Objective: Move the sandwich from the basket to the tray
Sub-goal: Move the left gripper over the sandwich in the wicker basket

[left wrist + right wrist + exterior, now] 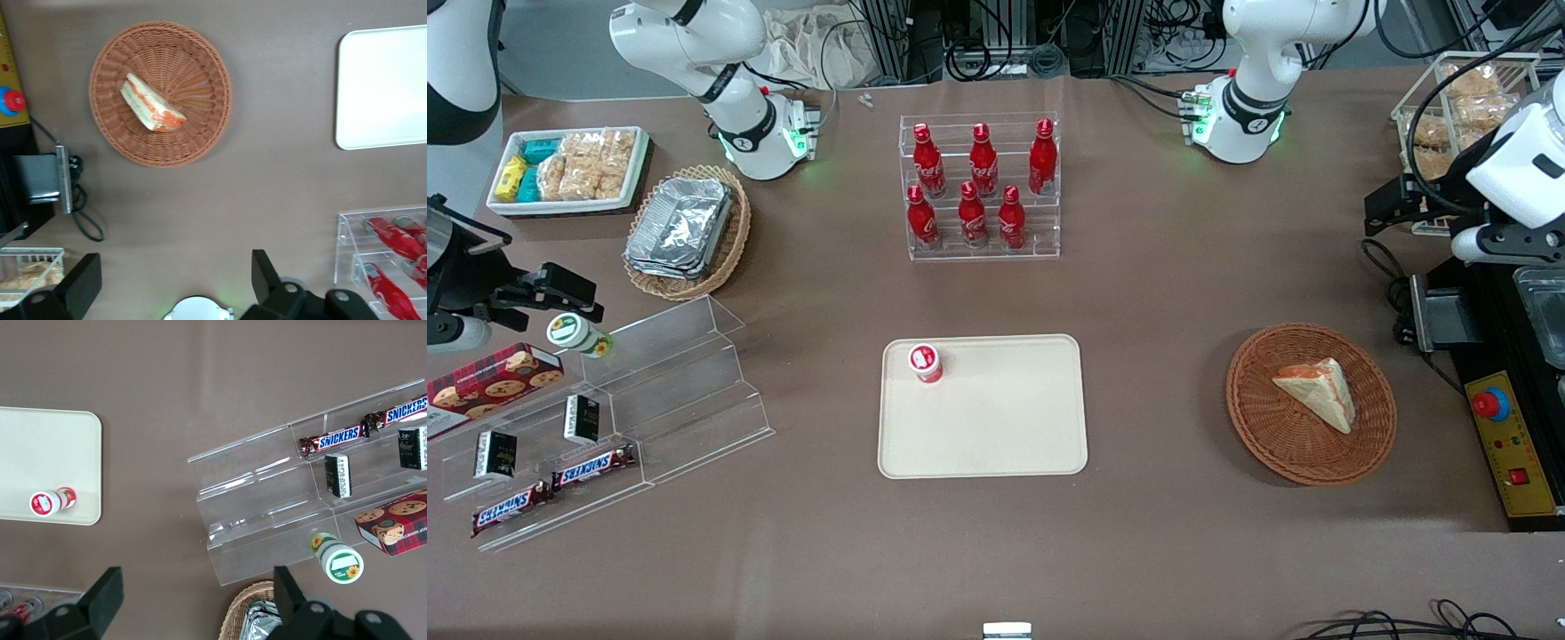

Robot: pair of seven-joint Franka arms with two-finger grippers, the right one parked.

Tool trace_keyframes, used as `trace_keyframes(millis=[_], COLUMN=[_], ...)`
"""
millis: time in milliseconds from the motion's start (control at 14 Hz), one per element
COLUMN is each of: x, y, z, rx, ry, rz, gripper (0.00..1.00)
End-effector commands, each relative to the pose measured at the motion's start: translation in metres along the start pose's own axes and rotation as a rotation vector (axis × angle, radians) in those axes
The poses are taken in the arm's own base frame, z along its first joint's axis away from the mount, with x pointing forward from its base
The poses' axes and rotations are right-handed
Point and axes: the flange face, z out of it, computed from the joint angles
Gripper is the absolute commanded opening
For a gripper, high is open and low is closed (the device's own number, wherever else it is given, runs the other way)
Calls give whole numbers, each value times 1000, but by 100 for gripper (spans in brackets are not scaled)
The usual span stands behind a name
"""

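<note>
Front view: I read the step as pre-approach. The wrapped triangular sandwich lies in the round woven wicker basket; the smooth cream tray carries only a small red-and-white cup.
Left wrist view: my gripper hangs high above the brown worktop, well apart from the basket, jaws released and empty.
Next move: I must descend over the sandwich and grasp gently; the wrap looks slippery.
Right wrist view: nothing task-relevant beyond the tray.
</note>
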Motion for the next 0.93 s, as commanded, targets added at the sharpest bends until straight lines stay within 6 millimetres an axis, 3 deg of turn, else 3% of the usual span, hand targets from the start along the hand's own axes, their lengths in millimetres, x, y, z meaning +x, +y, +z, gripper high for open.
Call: trace_keyframes(millis=[0,214,429,571,786,857], x=[-1,9,31,54,81,90], y=[11,4,-35,-44,-51,-62], z=[0,15,40,76,130,153], rx=[45,46,38,49,67,78], ry=[7,-19,-32,-75,-115,-123], rz=[0,-23,-155,-385,-510,-609], gripper=[100,100,100,100,100,100])
